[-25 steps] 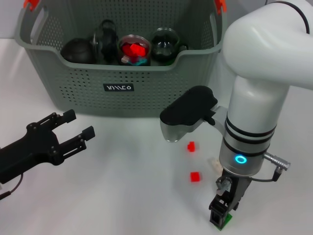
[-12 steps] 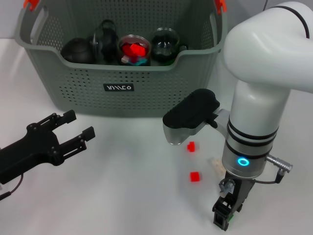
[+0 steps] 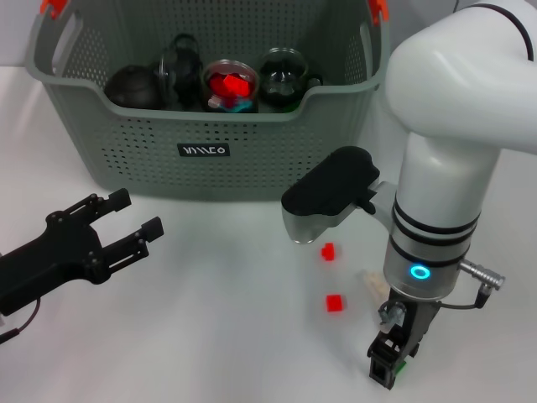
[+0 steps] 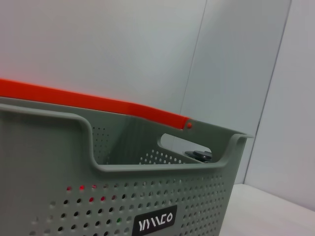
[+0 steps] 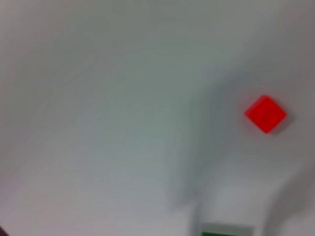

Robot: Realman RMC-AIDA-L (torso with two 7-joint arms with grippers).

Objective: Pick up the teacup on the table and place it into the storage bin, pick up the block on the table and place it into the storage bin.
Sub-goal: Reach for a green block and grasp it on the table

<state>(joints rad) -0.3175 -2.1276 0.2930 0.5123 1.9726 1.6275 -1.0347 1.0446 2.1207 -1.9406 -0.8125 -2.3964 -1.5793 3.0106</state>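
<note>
The grey storage bin (image 3: 252, 143) stands at the back, and its wall and rim fill the left wrist view (image 4: 59, 187). Inside it are a dark teacup (image 3: 134, 87) and glass cups, one holding a red piece (image 3: 228, 84). No teacup shows on the table. Two red blocks (image 3: 328, 251) (image 3: 335, 303) lie on the table; one red block (image 5: 266, 114) shows in the right wrist view. My right gripper (image 3: 388, 374) points down near the front edge, open around a green block (image 3: 402, 365), whose edge also shows as a green block (image 5: 226, 230) in its wrist view. My left gripper (image 3: 136, 212) hovers open at the left.
A pale translucent piece (image 3: 369, 280) lies beside the right forearm. The bin has orange handle clips (image 3: 52, 7) and a black label (image 3: 204, 150). A black camera housing (image 3: 331, 189) juts from the right arm over the red blocks.
My right gripper has drifted right, and the green block went with it. The left arm has not moved.
</note>
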